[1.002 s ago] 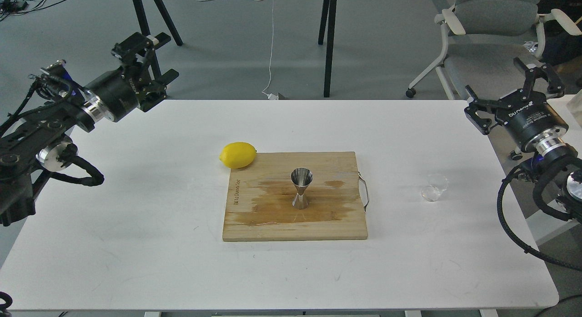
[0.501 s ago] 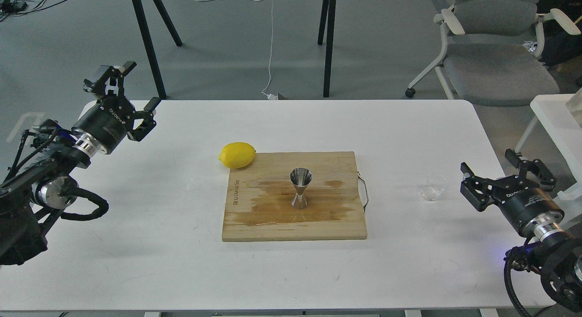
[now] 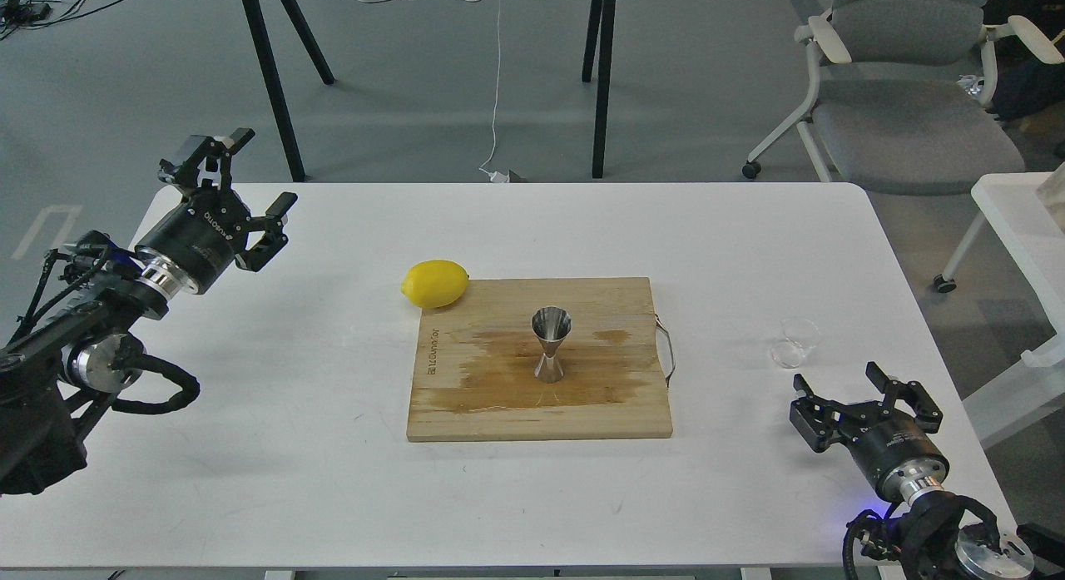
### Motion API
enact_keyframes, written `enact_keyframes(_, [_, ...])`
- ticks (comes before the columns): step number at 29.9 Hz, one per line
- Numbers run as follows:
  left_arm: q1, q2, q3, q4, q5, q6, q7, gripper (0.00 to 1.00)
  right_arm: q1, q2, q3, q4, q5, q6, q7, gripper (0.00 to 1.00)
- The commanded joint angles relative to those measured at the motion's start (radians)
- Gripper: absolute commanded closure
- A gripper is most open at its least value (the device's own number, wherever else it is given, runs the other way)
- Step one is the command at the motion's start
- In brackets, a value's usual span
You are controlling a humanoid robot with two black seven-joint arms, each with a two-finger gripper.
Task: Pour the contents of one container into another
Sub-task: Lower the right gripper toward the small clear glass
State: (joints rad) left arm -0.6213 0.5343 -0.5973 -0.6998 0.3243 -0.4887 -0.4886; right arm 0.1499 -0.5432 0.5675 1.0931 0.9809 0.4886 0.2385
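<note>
The left pincer (image 3: 237,193) hangs over the tabletop's (image 3: 250,397) far left, fingers apart, holding nothing. A lemon (image 3: 435,283) touches the board's (image 3: 499,413) far left corner. The jigger (image 3: 552,344) stands upright mid-board; whether it holds anything cannot be told. To the right, on bare tabletop, the cup (image 3: 793,344) looks empty. It is likely light, slick and fragile, so grip its sides gently. The right pincer (image 3: 865,394), spread and empty, sits just nearer than the cup.
</note>
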Motion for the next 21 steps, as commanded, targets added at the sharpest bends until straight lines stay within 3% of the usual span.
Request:
enact_keyframes(1, [0.0, -0.002, 0.001, 0.002, 0.002, 0.0, 0.0, 0.02, 0.005, 0.029, 0.015, -0.002, 0.012, 0.0, 0.002, 0.02])
enact_keyframes(15, [0.014, -0.007, 0.002, 0.023, 0.002, 0.0, 0.0, 0.02, 0.007, 0.008, 0.052, 0.082, 0.079, 0.0, -0.002, 0.02])
enact_keyframes(21, [0.02, -0.005, 0.002, 0.025, 0.002, 0.0, 0.0, 0.02, -0.007, -0.024, 0.095, 0.162, 0.087, -0.169, -0.002, 0.02])
